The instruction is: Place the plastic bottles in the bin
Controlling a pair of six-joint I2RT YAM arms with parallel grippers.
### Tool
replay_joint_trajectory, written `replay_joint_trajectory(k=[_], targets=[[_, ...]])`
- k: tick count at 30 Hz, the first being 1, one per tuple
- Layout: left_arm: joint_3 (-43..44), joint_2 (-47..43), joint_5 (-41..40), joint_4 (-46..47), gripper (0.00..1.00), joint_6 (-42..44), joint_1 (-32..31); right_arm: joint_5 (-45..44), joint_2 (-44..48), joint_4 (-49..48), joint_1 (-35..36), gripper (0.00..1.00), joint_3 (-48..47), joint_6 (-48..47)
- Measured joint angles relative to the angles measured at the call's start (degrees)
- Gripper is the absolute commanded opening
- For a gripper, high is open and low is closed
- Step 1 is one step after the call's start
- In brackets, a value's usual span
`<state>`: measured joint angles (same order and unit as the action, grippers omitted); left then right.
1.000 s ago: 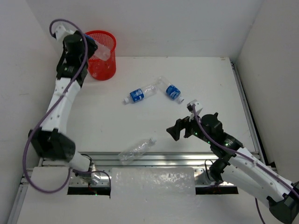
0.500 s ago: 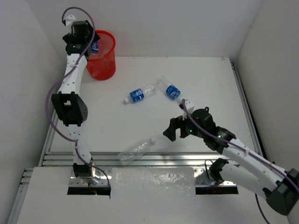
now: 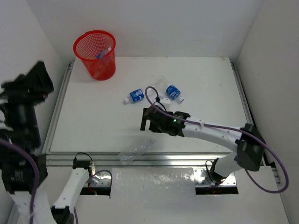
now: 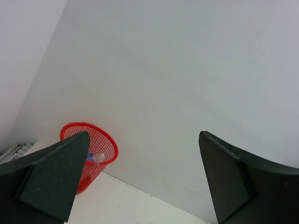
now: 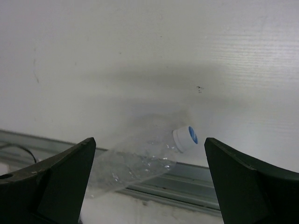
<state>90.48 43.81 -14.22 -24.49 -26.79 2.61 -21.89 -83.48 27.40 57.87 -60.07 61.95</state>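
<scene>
The red mesh bin (image 3: 96,55) stands at the far left corner with a blue-labelled bottle (image 3: 103,50) inside it. Two blue-labelled plastic bottles (image 3: 136,95) (image 3: 173,91) lie mid-table. A clear unlabelled bottle (image 3: 136,150) with a white cap (image 5: 186,138) lies at the near edge. My right gripper (image 5: 149,140) hangs open just above and behind it, the bottle (image 5: 140,161) showing between the fingers and untouched. My left gripper (image 4: 143,134) is open and empty, raised at the left and facing the bin (image 4: 92,154) from a distance.
White walls close in the table on the left, back and right. A metal rail (image 3: 140,158) runs along the near edge under the clear bottle. The left arm (image 3: 23,107) looms large and blurred at the left side.
The left gripper has opened and its bottle now lies in the bin. The left arm has swung away from the bin toward the near left. The right arm has reached left toward the clear bottle.
</scene>
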Motion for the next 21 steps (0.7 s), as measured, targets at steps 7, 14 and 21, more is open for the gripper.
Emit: replay_joint_trajectory(k=[7,14,21], targets=[[-30.7,-10.7,4.1,-3.0,1.00,0.0,0.0,-6.5,-12.2,11.4,6.6,0.99,-7.9,22.5],[-43.0,-7.6,6.4,-9.8,1.00,2.1,0.0,-7.1,-17.9,13.6,12.6,0.99,-9.1,35.7],[-45.8,-10.6,7.6,-6.4,1.00,2.5,0.0,-4.3,-21.4,2.3,12.4,0.72,-2.0,40.2]])
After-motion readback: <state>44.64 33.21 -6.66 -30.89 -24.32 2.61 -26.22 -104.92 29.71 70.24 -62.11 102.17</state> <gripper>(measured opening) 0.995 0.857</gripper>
